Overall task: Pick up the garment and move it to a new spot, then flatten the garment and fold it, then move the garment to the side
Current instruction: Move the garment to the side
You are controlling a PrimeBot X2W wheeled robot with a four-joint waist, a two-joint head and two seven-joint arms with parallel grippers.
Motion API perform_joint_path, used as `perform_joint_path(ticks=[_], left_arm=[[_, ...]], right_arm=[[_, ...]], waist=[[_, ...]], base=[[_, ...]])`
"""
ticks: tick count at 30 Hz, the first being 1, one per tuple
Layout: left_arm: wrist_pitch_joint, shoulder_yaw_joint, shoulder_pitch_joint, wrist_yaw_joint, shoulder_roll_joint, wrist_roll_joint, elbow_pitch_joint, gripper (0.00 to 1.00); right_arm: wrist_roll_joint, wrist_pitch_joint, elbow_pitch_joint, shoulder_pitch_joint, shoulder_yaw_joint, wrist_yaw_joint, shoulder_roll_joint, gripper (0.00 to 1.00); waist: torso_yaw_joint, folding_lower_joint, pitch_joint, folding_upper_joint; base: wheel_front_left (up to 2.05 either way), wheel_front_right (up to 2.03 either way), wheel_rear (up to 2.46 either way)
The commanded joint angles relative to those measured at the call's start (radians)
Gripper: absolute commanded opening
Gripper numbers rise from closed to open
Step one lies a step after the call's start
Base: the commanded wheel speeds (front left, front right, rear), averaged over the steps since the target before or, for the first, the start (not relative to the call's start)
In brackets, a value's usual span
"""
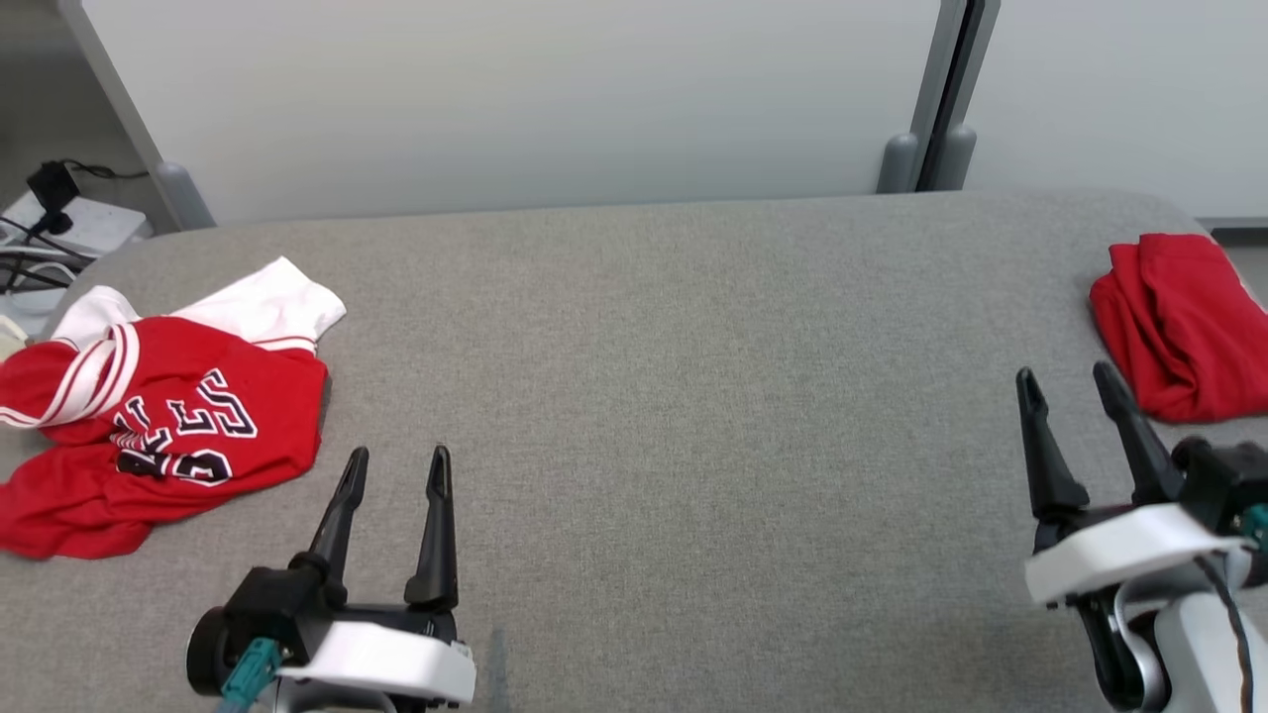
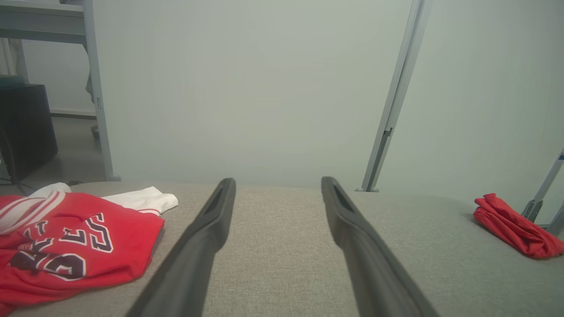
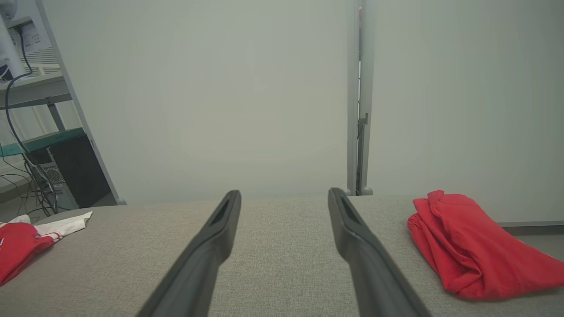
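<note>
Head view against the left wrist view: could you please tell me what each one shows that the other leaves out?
Head view: the open right gripper and a white box with cables beyond the table's left end. Left wrist view: a dark cabinet at its left edge. Both: the red and white jersey, the folded red garment, the grey table and the open left gripper.

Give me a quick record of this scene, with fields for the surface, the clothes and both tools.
surface: table, grey fabric top
left end: jersey, red and white, crumpled, lettering facing up
right end: red cloth, bundled near the edge
left arm: left tool, open, holding nothing, just right of the jersey and apart from it
right arm: right tool, open, holding nothing, beside the red cloth and apart from it
task state: jersey not yet picked up
</note>
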Motion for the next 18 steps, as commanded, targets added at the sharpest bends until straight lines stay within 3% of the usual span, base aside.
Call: perform_joint_path(ticks=[1,9,18], left_arm=[[-0.006,0.036,-0.011,-0.010,0.005,0.016,-0.031,1.00],[-0.006,0.045,0.046,-0.011,0.005,0.053,-0.078,1.00],[-0.006,0.043,0.101,-0.017,0.005,0.058,-0.107,1.00]], right_arm=[[-0.023,-0.006,-0.055,0.019,0.010,0.000,-0.001,1.00],[-0.052,-0.006,-0.190,0.175,-0.013,0.000,0.032,1.00],[-0.054,-0.006,-0.232,0.236,0.008,0.000,0.049,1.00]], waist=[[0.004,0.0000,-0.017,-0.0001],[-0.005,0.0000,-0.041,-0.0001],[-0.029,0.0000,-0.047,-0.0001]], base=[[0.00,0.00,0.00],[0.00,0.00,0.00],[0.00,0.00,0.00]])
